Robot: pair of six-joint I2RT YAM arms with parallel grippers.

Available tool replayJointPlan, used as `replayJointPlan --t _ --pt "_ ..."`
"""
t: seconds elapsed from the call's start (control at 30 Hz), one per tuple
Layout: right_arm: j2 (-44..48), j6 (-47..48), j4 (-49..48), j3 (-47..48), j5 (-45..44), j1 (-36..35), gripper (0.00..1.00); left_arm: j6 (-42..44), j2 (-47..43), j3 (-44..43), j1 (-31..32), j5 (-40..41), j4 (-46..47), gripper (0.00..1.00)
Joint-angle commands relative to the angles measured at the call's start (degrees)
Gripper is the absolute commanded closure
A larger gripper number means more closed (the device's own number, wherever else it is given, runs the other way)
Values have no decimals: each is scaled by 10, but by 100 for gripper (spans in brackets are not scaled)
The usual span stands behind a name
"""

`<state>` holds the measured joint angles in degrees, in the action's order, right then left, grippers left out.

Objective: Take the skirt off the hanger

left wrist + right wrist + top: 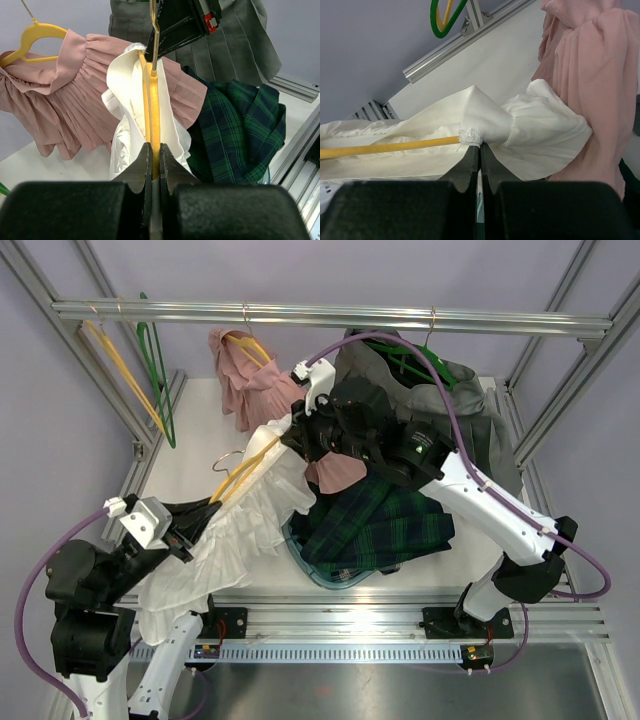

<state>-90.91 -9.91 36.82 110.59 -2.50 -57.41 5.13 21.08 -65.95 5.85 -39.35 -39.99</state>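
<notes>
The white skirt (255, 515) hangs on a yellow hanger (243, 472) held slanting over the table between my two arms. My left gripper (155, 160) is shut on the hanger's yellow bar (154, 110) at its lower end. At the hanger's upper end my right gripper (480, 150) is shut on a bunched fold of the white skirt (535, 130), right where the yellow hanger arm (390, 147) enters the fabric. The top view shows the right gripper (292, 436) at the skirt's upper corner and the left gripper (205, 510) low on the left.
On the rail (330, 315) hang a pink skirt (250, 385) on a yellow hanger and a grey skirt (450, 390) on a green hanger. A green plaid skirt (385, 525) fills a clear basket. Spare green and yellow hangers (155, 380) lean at left.
</notes>
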Motion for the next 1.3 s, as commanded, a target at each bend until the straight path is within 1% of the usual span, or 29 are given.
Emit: replayJointPlan --t 0.0,0.03,0.17,0.2,0.27,0.3,0.37,0.47,0.53,0.67,0.77,0.9,1.1,1.17,1.27 --pt "0 25 -25 -4 -37 19 97 17 -12 -20 1 -72 44 100" --pt "1 25 -25 -4 -33 25 100 25 -15 -21 2 -77 40 100" --pt "3 46 -18 -2 3 73 100 52 -11 -33 2 -83 7 100" --pt "4 52 -14 -2 40 100 100 58 -10 -41 2 -83 -11 100" --pt "3 73 4 10 76 131 100 76 -8 -48 2 -83 -32 100" --pt "4 84 7 13 102 158 100 82 -2 -57 2 -85 -53 100" --pt "7 116 8 11 118 188 100 102 6 -67 2 -88 -87 100" --pt "14 136 12 0 133 242 100 122 19 -84 2 -93 -114 100" --pt "24 147 7 -30 139 276 100 128 23 -94 3 -98 -120 100" --pt "45 169 -32 -98 137 320 100 124 31 -115 7 -114 -120 100" --pt "50 169 -47 -135 149 351 100 116 33 -128 14 -116 -115 100" --pt "63 168 -59 -174 174 357 100 110 32 -132 25 -89 -106 100" --pt "58 162 -67 -188 197 378 100 89 20 -124 50 -53 -62 100" --pt "52 157 -70 -191 201 390 100 80 19 -131 67 -42 -48 100" --pt "45 157 -74 -194 224 407 100 86 19 -146 90 -1 -66 100"
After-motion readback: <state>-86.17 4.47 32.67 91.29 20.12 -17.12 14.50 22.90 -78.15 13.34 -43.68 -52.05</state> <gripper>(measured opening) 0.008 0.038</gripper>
